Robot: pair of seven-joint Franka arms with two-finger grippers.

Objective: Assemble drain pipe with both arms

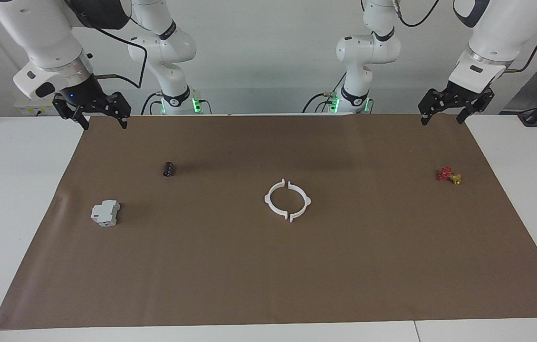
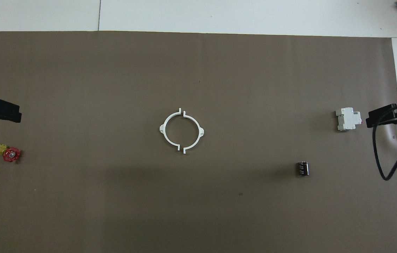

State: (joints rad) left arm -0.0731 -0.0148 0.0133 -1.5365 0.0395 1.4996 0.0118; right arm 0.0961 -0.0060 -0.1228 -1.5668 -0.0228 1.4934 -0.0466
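Drain pipe point(image 1: 287, 201): two white half-ring arcs lying flat at the centre of the frame in both views, facing each other as a ring, with a small gap at each pair of ends; not joined.
Left tool point(image 1: 443, 118): upper right of the facing view, hanging over the brown mat's corner; fingers spread, holding nothing. In the overhead view only its black tip shows at the left edge.
Right tool point(image 1: 102, 123): upper left of the facing view, over the mat's other corner; fingers spread, empty.
Worktop point(image 1: 16, 199): white, covered mostly by the brown mat point(image 1: 268, 285).
Red and yellow valve point(image 1: 449, 175): right of the facing view, below the left tool.
Black cylinder point(image 1: 168, 169): left of centre, facing view.
Grey-white box point(image 1: 105, 213): lower left of the cylinder, facing view.
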